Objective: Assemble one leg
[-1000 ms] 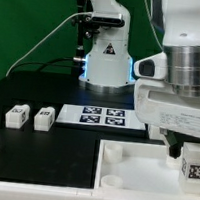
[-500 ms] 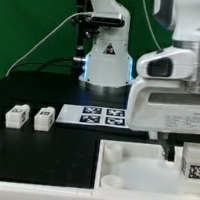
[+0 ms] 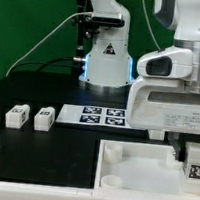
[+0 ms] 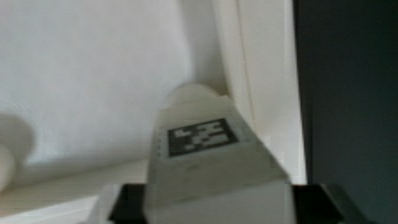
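No readable writing shows, only black-and-white square markers. The fingers [image 3: 190,151] pinch the leg [image 4: 214,150], held over the white tray [image 3: 131,167] at the exterior view's four o'clock. Two spare legs [image 3: 31,116] lie on the counter [image 3: 29,90] at nine o'clock, beside the marker board [image 3: 102,115].

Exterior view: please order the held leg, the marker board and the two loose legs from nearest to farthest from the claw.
1. Small white block-shaped plastic leg, gripped in the claw.
2. Flat white marker board, toward the exterior view's left.
3. Two loose white legs, farthest left.
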Controlling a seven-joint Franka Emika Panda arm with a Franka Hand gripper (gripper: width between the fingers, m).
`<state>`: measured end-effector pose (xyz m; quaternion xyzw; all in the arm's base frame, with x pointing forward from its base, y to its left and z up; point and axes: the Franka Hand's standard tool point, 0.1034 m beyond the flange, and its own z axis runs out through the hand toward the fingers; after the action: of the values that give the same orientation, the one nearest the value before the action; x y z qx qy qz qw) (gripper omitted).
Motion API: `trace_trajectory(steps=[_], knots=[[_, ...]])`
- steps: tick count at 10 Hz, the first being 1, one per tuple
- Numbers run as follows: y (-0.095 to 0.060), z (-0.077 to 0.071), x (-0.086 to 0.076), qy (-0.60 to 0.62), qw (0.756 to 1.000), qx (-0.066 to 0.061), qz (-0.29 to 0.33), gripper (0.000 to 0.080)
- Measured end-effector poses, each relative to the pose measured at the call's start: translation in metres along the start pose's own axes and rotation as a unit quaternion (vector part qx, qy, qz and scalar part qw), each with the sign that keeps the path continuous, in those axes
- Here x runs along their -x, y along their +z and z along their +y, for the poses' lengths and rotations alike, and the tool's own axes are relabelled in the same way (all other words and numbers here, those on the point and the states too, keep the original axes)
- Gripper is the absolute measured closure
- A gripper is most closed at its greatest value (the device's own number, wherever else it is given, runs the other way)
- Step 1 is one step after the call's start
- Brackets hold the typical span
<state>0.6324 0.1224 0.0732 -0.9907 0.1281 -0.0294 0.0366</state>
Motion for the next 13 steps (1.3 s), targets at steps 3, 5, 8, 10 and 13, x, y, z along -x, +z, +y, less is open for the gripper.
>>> trace_trajectory(steps=[3,5,8,10,13], knots=[[0.0001,0.0044,-0.0018,0.184,0.983,0.000,0.000,0.0502],[0.0014,0.0055,-0.0013,0.366,0.930,0.001,-0.001,0.0503],[0.0030,0.0081,-0.0013,0.578,0.815,-0.015,-0.023,0.0503],[0.0030,0.0090,-0.0013,0.630,0.776,-0.023,-0.033,0.0503],[0.0039,0.0077,0.0001,0.613,0.789,-0.023,-0.033,0.0197]])
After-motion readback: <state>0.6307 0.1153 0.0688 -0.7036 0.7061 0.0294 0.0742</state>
